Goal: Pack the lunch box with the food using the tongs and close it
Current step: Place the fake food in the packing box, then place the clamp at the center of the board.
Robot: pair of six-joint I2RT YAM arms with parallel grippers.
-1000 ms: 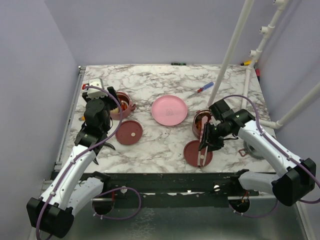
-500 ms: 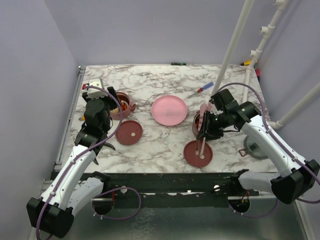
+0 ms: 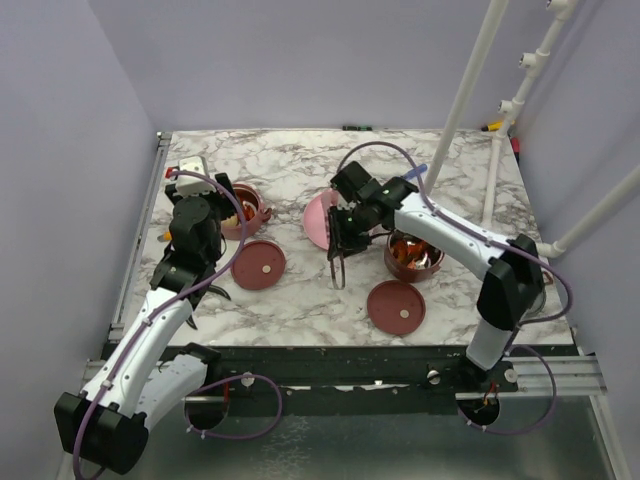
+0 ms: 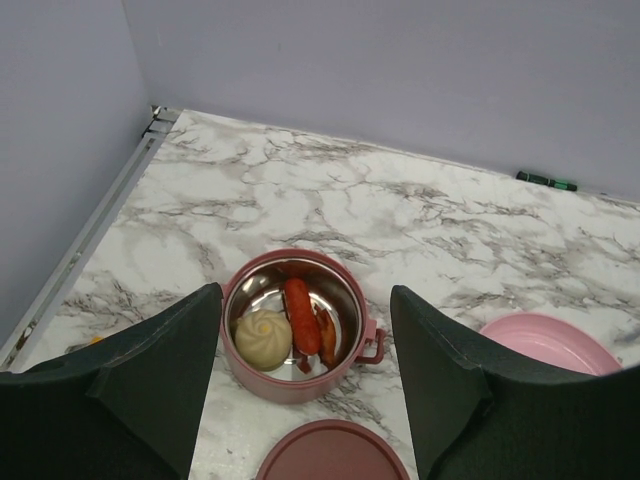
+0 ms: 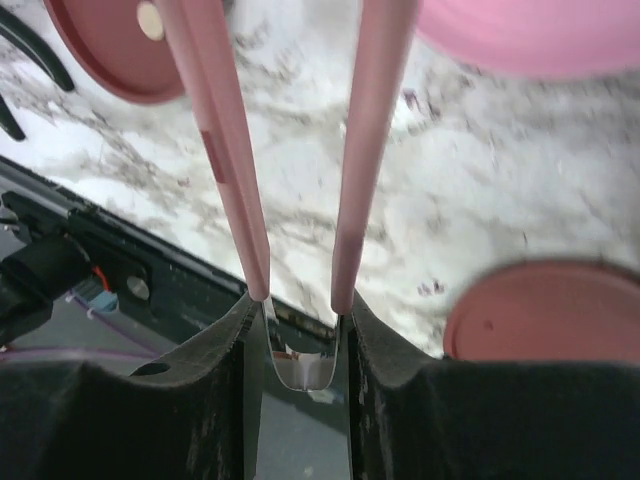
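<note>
Near the pink plate [image 3: 316,218], the right gripper [image 5: 300,310] squeezes the tongs [image 5: 230,170].
They could slip out if tipped; the left gripper [image 4: 305,330] hangs open.

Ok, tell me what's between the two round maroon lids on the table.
Top view: only bare marble table lies between the left lid and the right lid. The pink tongs, held in the right gripper, point into that stretch.

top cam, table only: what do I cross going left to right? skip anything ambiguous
left tier with food → pink plate → right tier. Left out, since they overlap those in the order: left lid, tongs, right lid.
</note>
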